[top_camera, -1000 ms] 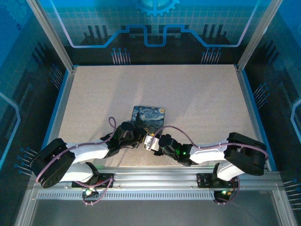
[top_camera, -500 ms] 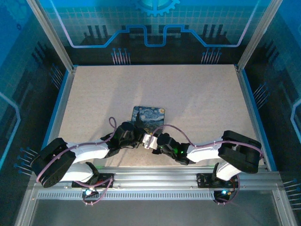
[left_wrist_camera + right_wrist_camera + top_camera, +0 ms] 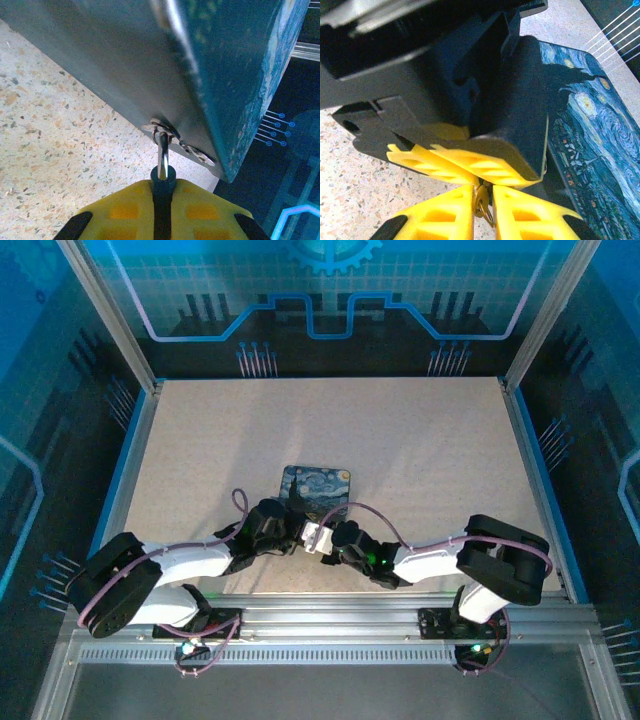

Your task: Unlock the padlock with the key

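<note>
The padlock [image 3: 163, 177] is a small dark body with a silver shackle [image 3: 162, 152] hooked through the hasp of the painted tin [image 3: 225, 60]. My left gripper [image 3: 162, 187] is shut on the padlock body, right at the tin's near edge [image 3: 318, 487]. In the right wrist view, the brassy head of the key [image 3: 481, 201] stands edge-on between my right gripper's [image 3: 482, 194] yellow fingers, which are still closing on it. The key's blade is hidden where it meets the left gripper's fingers [image 3: 470, 167]. From above, the left gripper [image 3: 288, 536] and right gripper [image 3: 320, 537] meet tip to tip.
The blue-and-yellow swirl-painted tin lies flat on the speckled table [image 3: 420, 450], just beyond both grippers. Blue walls and metal posts [image 3: 105, 310] enclose the table. The metal rail [image 3: 330, 625] with both arm bases runs along the near edge.
My right gripper slid a little left toward the left gripper and its jaws narrowed around the key head. The left gripper and padlock stayed still.
</note>
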Robot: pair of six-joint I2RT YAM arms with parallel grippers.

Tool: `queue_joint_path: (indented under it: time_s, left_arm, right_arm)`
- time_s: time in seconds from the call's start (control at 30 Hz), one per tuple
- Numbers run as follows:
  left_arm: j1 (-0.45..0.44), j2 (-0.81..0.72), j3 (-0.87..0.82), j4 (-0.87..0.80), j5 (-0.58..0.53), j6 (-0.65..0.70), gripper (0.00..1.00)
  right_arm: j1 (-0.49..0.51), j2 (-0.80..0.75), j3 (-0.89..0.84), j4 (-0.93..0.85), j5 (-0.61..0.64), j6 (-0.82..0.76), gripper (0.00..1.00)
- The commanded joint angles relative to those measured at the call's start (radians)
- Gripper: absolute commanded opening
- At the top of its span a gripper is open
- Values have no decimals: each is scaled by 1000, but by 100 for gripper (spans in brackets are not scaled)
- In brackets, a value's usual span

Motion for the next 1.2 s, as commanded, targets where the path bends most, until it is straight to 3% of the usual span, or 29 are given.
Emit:
queue_joint_path:
  time_s: [0.0,0.37,0.83,1.17]
  left_arm:
    - [-6,10,29,49,23,-18,6]
    - [-5,10,26,51,23,-19,6]
    - [-6,9,19,56,21,-24,6]
    - [-5,10,16,57,20,-24,6]
  right_arm:
    - [-12,25,31,39,31,13,16]
    - [-14,36,31,48,114,22,0]
    - [-15,31,31,51,128,103,0]
    - [-27,7,37,52,112,309,0]
